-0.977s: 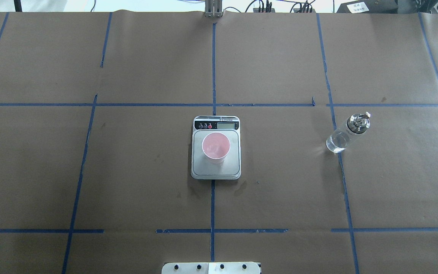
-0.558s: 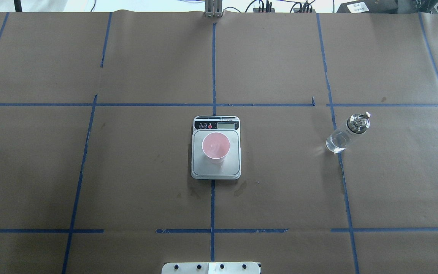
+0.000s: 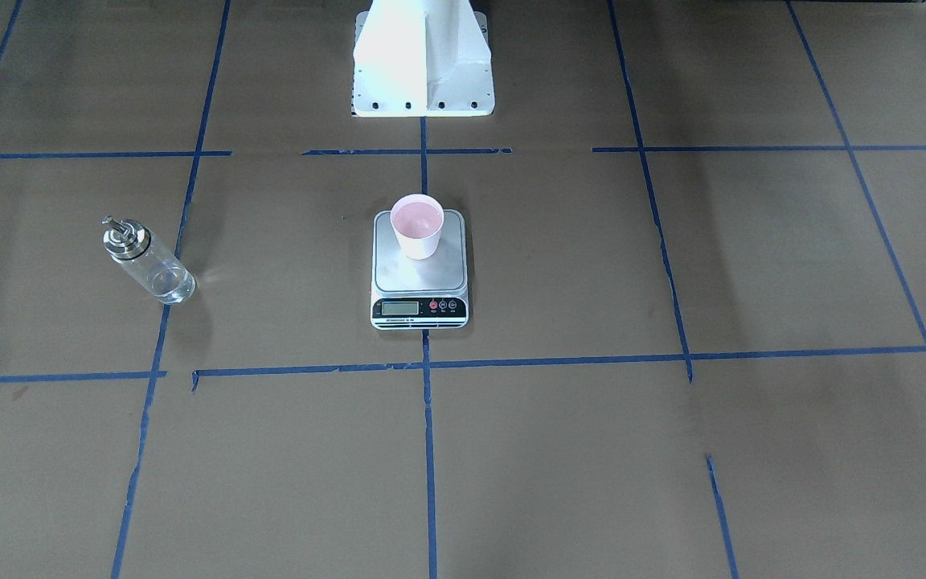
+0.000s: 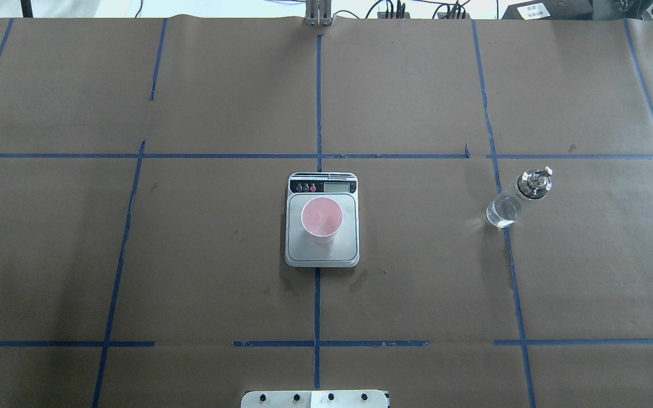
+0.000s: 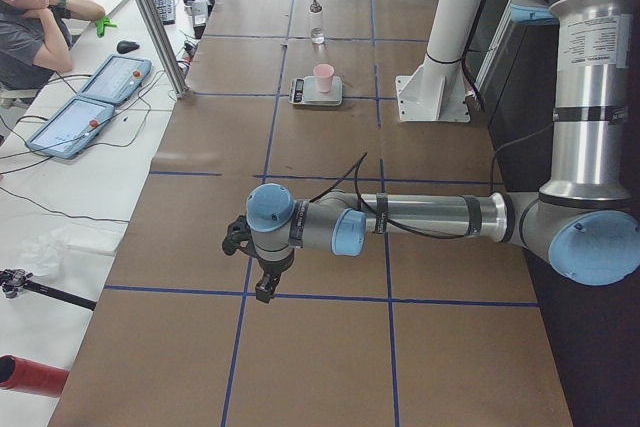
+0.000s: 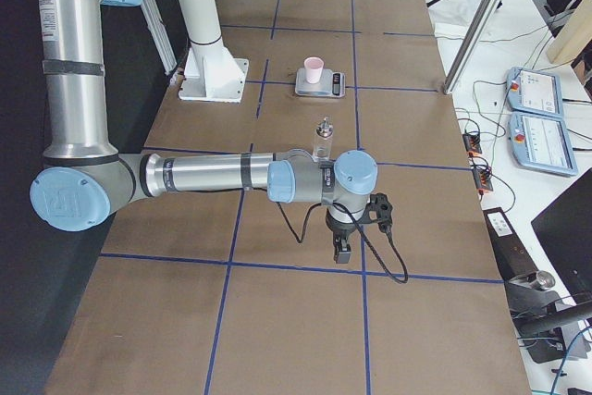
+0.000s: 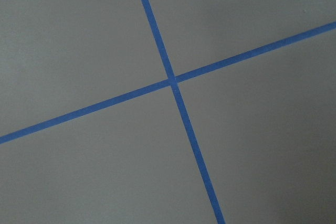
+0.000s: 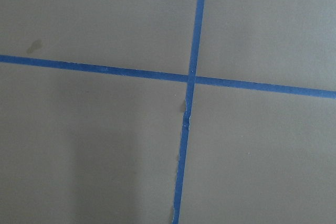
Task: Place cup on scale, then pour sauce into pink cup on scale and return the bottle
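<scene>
The left tool [image 5: 263, 290] hangs at the end of the left arm, which is stretched out low over the left end of the worktop [image 4: 190, 283], far from all the task's things. It points down over the brown paper, close to a blue tape line [image 5: 300, 295]. It is seen only from the side and I cannot tell if its fingers are apart or together. Its wrist camera shows only brown paper and a crossing of two tape lines.

In the middle of the worktop lies the scale [image 4: 349, 243], on the centre tape line, with its display on the side away from the robot. The cup [image 4: 322, 218] stands upright on the grey platform, inside its edges, with the pink inside facing up. Nothing touches it.

Further right, well apart from the scale, the bottle [image 4: 516, 197] stands upright on the worktop, on a tape line, with its metal spout on top. No tool holds it.

The right tool [image 6: 341, 251] hangs over the right end of the worktop, beyond the bottle and not touching it. It points down, and here too I cannot tell whether it is spread or closed.
</scene>
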